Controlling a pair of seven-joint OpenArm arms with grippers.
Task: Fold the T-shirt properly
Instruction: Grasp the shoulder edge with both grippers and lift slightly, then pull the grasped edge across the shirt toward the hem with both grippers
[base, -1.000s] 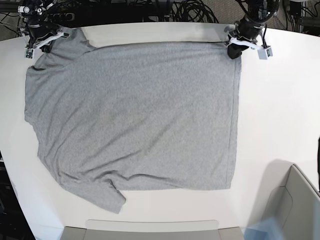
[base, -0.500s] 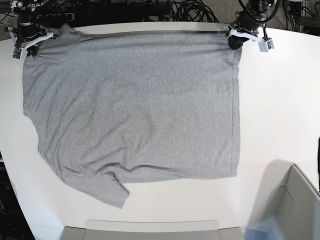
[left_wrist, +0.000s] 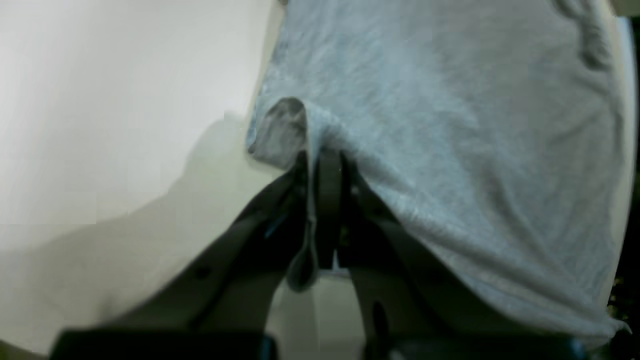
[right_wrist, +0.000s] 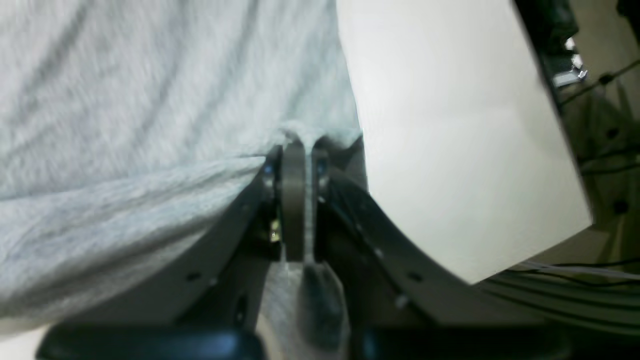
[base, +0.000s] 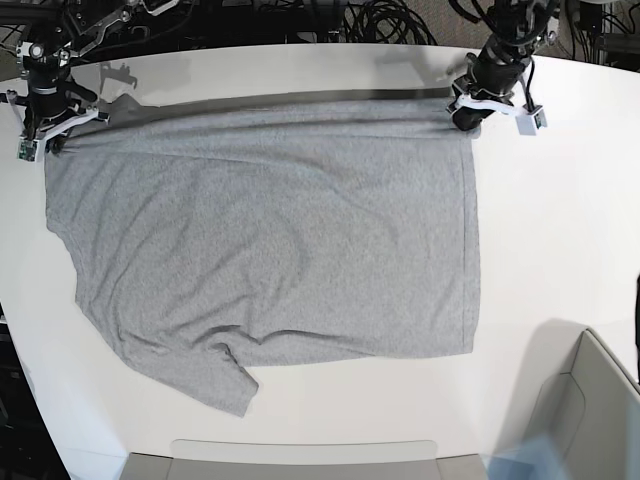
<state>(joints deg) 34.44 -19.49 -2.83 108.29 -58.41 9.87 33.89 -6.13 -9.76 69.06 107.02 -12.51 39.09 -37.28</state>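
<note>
The heather-grey T-shirt (base: 270, 230) lies spread on the white table (base: 560, 230), plain side up, with a sleeve at the front left. Its far edge is raised off the table and casts a dark shadow band. My left gripper (base: 465, 115) is shut on the far right corner; in the left wrist view the gripper (left_wrist: 320, 162) pinches a fold of the shirt (left_wrist: 450, 125). My right gripper (base: 45, 135) is shut on the far left corner; in the right wrist view the gripper (right_wrist: 298, 150) clamps the shirt's (right_wrist: 150, 100) edge. No lettering shows.
A grey bin (base: 590, 410) stands at the front right corner. A flat grey tray edge (base: 300, 455) runs along the front. Black cables (base: 380, 20) lie beyond the table's far edge. The table's edge (right_wrist: 525, 250) shows in the right wrist view.
Both grippers have moved toward the front of the table, carrying the shirt's far edge with them. The far edge now hangs above the table with a shadow under it.
</note>
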